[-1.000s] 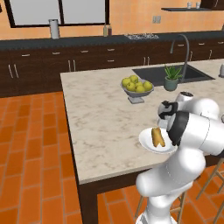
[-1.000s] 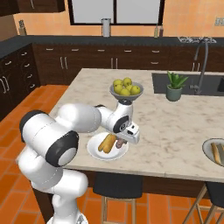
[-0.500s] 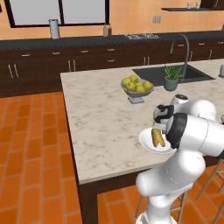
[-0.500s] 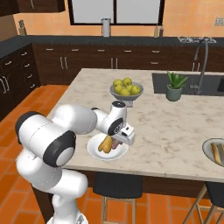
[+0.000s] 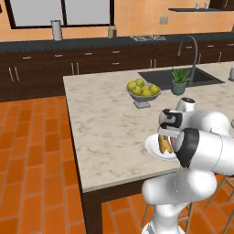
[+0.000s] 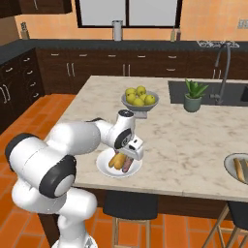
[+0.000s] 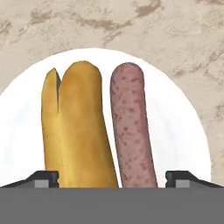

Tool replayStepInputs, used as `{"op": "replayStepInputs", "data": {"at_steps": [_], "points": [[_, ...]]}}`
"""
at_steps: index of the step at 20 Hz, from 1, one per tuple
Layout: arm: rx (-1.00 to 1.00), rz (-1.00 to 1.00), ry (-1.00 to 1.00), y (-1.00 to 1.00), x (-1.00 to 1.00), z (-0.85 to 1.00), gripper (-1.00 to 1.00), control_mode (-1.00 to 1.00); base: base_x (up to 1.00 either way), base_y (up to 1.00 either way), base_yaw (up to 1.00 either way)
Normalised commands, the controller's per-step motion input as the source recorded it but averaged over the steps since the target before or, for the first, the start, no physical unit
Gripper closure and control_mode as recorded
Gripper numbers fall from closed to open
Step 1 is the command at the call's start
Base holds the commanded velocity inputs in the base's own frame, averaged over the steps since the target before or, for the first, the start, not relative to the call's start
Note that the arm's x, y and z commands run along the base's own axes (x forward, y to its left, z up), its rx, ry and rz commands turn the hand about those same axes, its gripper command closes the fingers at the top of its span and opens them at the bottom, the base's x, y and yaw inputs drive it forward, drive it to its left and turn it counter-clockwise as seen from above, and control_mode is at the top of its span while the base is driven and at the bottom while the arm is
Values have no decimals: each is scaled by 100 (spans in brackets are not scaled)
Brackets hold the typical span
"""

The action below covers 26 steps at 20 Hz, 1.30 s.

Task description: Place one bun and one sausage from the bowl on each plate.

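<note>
Gripper (image 7: 112, 179) is hanging wide open over the plate (image 7: 183, 131), sausage (image 7: 131, 127) lying beside bun (image 7: 81, 127); next, probably fetching from the bowl.

Near the front edge of the counter (image 6: 193, 140), 1 plate (image 6: 104, 164) carries 1 bun (image 6: 115, 160) and 1 sausage (image 6: 127, 165), side by side. The gripper (image 6: 131, 156) hangs just above them. At the right edge, the bowl (image 6: 228, 164) holds further pieces.
</note>
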Motion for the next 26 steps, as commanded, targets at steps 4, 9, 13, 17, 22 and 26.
{"op": "replayStepInputs", "data": {"at_steps": [4,9,13,17,22,26], "points": [[0,-1,-8,16,-2,17,-100,-100,0,0,0],[-18,2,9,69,-32,91,-100,-100,0,0,0],[-27,0,-1,100,-80,100,-100,-100,0,0,0],[-18,0,-14,100,-100,98,-100,-100,0,0,0],[-18,1,-5,100,-74,28,-100,-100,0,0,0],[-16,-5,5,75,2,-47,-100,-100,0,0,0]]}}
